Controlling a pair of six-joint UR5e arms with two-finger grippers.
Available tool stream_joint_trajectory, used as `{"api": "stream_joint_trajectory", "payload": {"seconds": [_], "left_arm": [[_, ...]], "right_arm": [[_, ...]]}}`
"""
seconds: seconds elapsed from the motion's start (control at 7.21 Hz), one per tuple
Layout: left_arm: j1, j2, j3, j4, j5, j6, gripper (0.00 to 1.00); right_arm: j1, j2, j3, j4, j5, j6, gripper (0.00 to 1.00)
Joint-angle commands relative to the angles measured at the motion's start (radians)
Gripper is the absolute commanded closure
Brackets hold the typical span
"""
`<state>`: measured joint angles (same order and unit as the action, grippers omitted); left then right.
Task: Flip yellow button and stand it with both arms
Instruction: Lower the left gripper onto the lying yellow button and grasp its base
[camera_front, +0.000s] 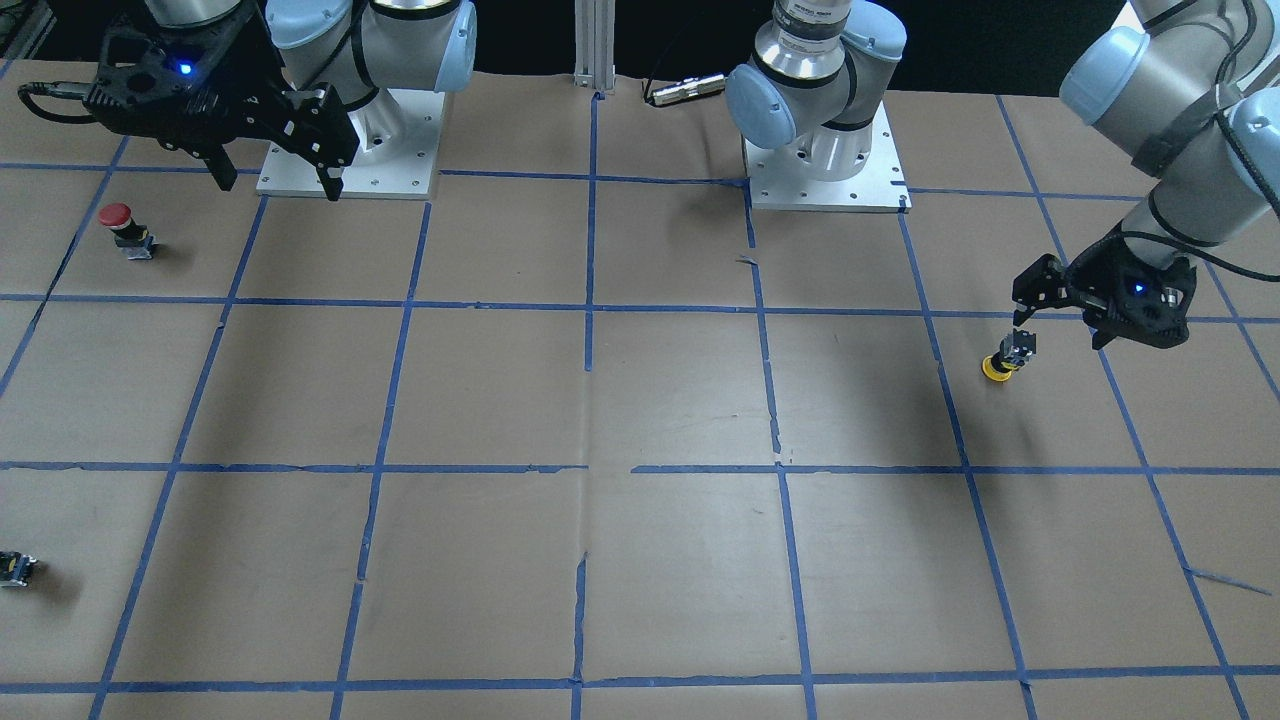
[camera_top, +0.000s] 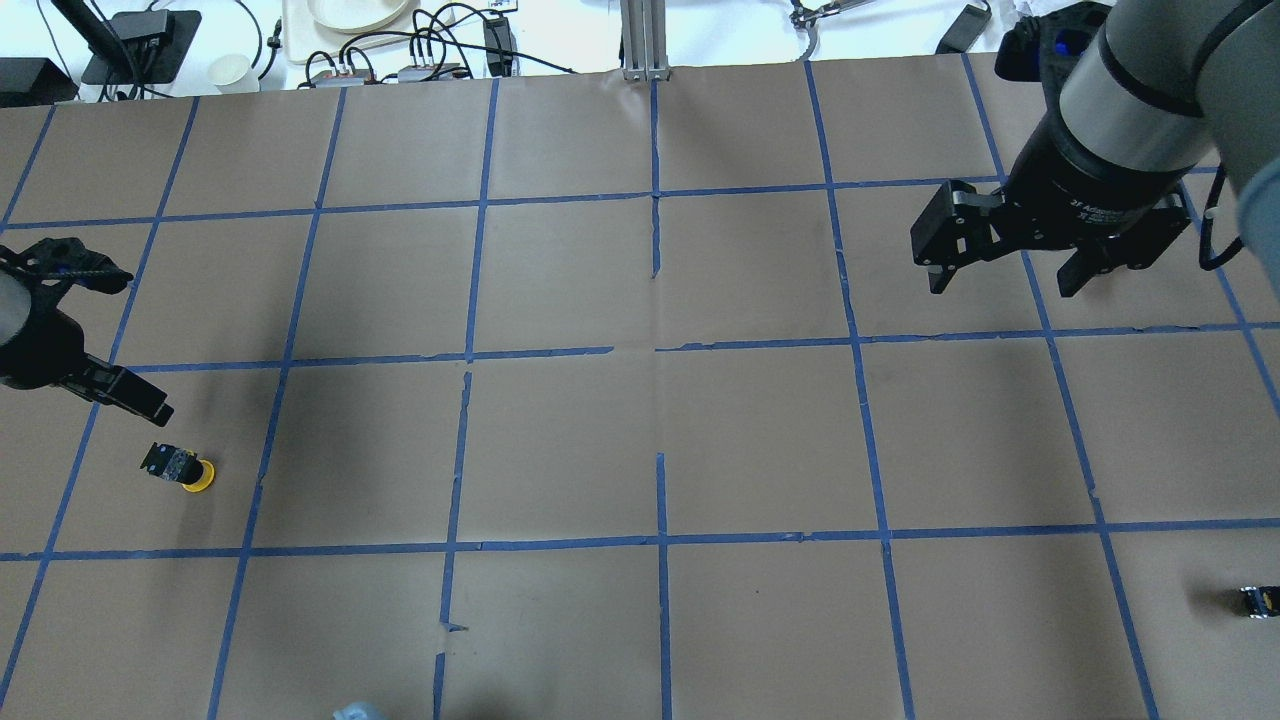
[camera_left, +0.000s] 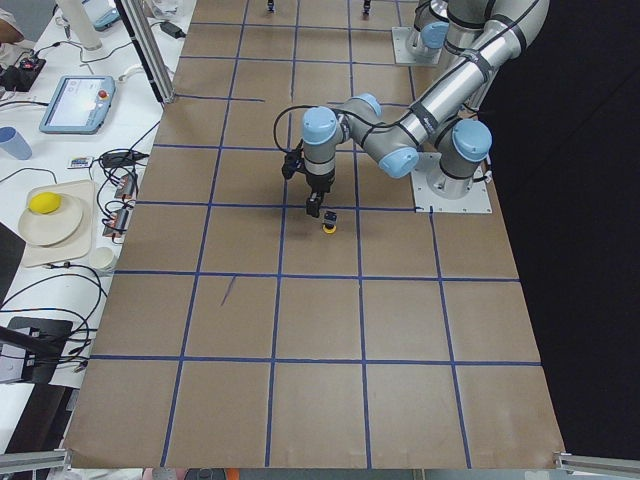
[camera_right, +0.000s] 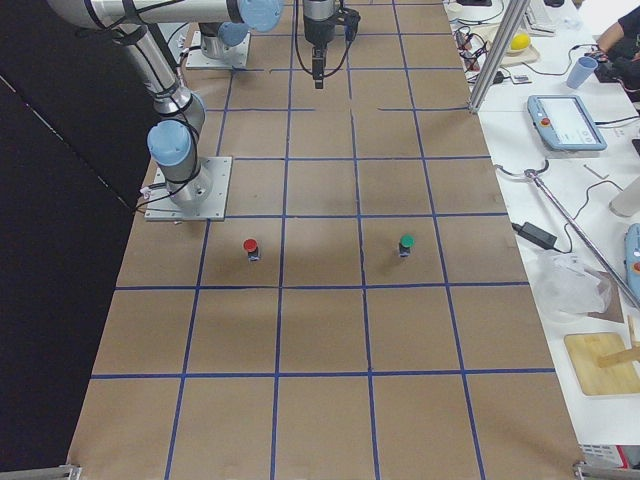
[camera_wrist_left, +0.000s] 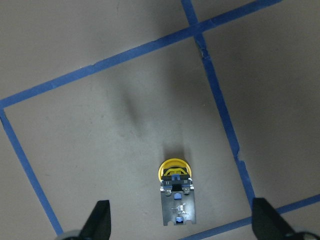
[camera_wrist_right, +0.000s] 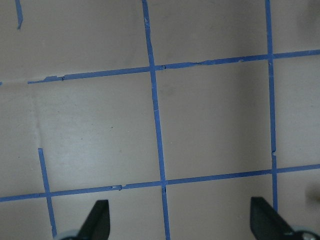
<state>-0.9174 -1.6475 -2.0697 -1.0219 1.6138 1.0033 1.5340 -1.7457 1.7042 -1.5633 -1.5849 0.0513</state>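
left wrist-mounted: left tool (camera_wrist_left: 183, 223) wide, empty

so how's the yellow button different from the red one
The yellow button rests cap down, switch body up; the red button stands cap up. The yellow button sits below the open left gripper; the red button has no gripper over it. Same shape otherwise.

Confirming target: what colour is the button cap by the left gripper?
Yellow; the cap shows best in left wrist view.
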Motion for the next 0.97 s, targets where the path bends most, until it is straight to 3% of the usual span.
{"api": "stream_joint_trajectory", "payload": {"seconds": [0.0, 0.42, 0.83], "left_arm": [[0.055, -0.046, -0.02, 0.022, -0.009, 0.092, 0.02], [0.054, -0.052, -0.084, 0.106, -0.002, 0.086, 0.03], [0.049, -0.058, -0.086, 0.111, -0.006, 0.031, 0.18]], "right_arm": [[-0.002, 0.0, -0.001, -0.001, -0.001, 0.001, 0.0], [0.002, 0.002, 0.0, -0.001, -0.001, 0.013, 0.0], [-0.038, 0.044, -0.021, -0.003, -0.024, 0.047, 0.0]]}}
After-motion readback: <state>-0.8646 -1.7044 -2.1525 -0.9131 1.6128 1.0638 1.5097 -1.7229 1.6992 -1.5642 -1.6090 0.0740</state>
